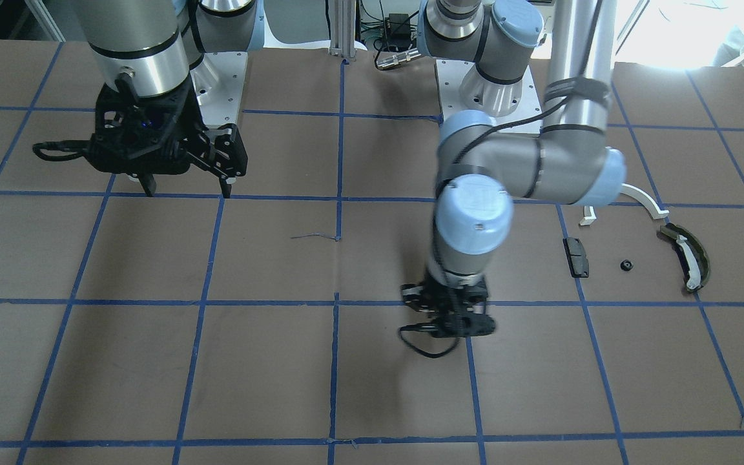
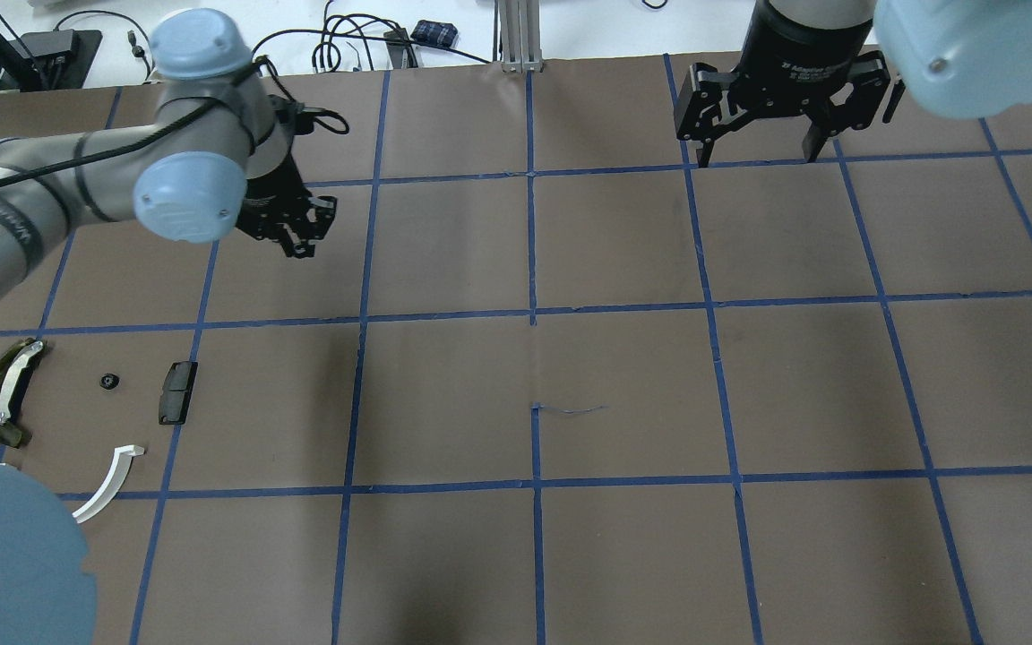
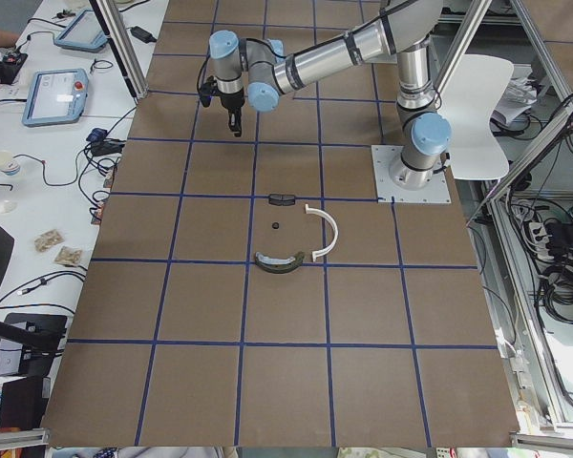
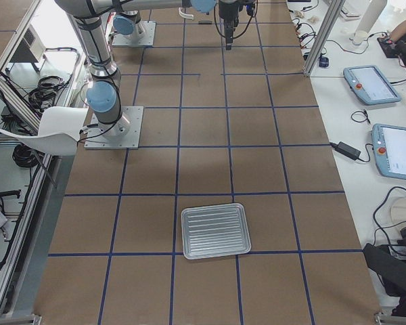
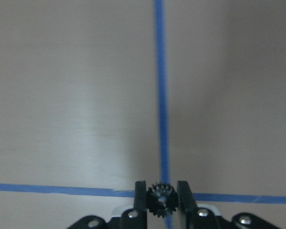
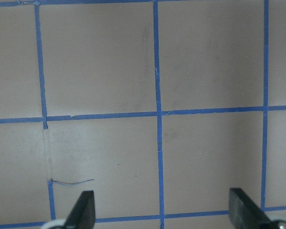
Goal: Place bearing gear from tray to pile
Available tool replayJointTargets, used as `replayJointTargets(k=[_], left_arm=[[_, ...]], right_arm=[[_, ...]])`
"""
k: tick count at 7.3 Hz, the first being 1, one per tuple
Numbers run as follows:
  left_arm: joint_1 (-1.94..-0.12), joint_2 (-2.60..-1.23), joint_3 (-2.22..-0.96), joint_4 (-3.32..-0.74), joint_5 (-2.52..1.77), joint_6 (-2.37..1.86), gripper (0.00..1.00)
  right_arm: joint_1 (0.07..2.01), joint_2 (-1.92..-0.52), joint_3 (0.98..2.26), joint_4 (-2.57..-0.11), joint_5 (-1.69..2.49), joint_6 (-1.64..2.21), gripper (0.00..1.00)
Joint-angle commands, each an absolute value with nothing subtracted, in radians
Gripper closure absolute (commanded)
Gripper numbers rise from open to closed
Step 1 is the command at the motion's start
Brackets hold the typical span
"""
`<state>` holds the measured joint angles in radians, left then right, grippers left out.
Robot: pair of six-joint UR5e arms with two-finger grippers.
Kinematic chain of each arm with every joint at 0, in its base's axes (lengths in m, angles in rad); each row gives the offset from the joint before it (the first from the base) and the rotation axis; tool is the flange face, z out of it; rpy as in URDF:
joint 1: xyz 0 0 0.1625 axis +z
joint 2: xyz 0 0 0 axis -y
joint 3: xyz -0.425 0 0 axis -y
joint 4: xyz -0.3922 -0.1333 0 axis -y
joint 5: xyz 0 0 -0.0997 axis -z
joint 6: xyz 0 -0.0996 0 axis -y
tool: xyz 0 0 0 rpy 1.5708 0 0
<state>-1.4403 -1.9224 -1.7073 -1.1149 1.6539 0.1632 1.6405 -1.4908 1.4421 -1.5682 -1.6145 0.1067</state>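
Left gripper (image 5: 162,192) is clamped on bearing gear (image 5: 161,199), clear of tray (image 4: 215,231) at the right end of table (image 2: 623,385), and hangs toward the far edge; pick judged done, carry to pile (image 2: 177,391) near the left end and release remain; right gripper (image 2: 757,161) spread apart, empty.

— Where do the fixed cameras sit?
— One high behind the robot looking forward, one opposite facing it steeply down, one at each end of the table (image 3: 201,315) looking along it.
— And the wrist ones?
— Close, aimed down at the blue tape (image 5: 158,71). Overhead, front and left-end views share the white arc (image 2: 111,484).
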Motion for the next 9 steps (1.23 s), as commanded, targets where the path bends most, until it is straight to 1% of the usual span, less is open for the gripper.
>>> replayJointTargets(k=[1, 2, 3, 4, 5, 7, 9], left_arm=[[-1.193, -1.849, -1.852, -1.082, 1.673, 0.474, 1.00], [-1.039, -1.844, -1.896, -1.047, 1.666, 0.679, 1.00], [-0.900, -1.877, -1.901, -0.976, 1.623, 0.786, 1.00], [-0.840, -1.879, -1.926, -0.967, 1.612, 0.837, 1.00], [-0.821, -1.879, -1.939, -0.962, 1.611, 0.892, 1.00], [-0.815, -1.937, -1.960, -0.963, 1.571, 0.882, 1.00], [-0.813, -1.948, -1.951, -0.962, 1.562, 0.876, 1.00]], right_arm=[[1.629, -1.493, 1.431, -1.549, -1.614, 0.109, 0.00], [1.629, -1.491, 1.425, -1.551, -1.615, 0.109, 0.00], [1.629, -1.494, 1.424, -1.546, -1.617, 0.109, 0.00], [1.629, -1.494, 1.420, -1.545, -1.617, 0.109, 0.00], [1.629, -1.494, 1.419, -1.545, -1.614, 0.110, 0.00], [1.629, -1.494, 1.420, -1.545, -1.612, 0.109, 0.00], [1.632, -1.494, 1.419, -1.543, -1.612, 0.110, 0.00]])
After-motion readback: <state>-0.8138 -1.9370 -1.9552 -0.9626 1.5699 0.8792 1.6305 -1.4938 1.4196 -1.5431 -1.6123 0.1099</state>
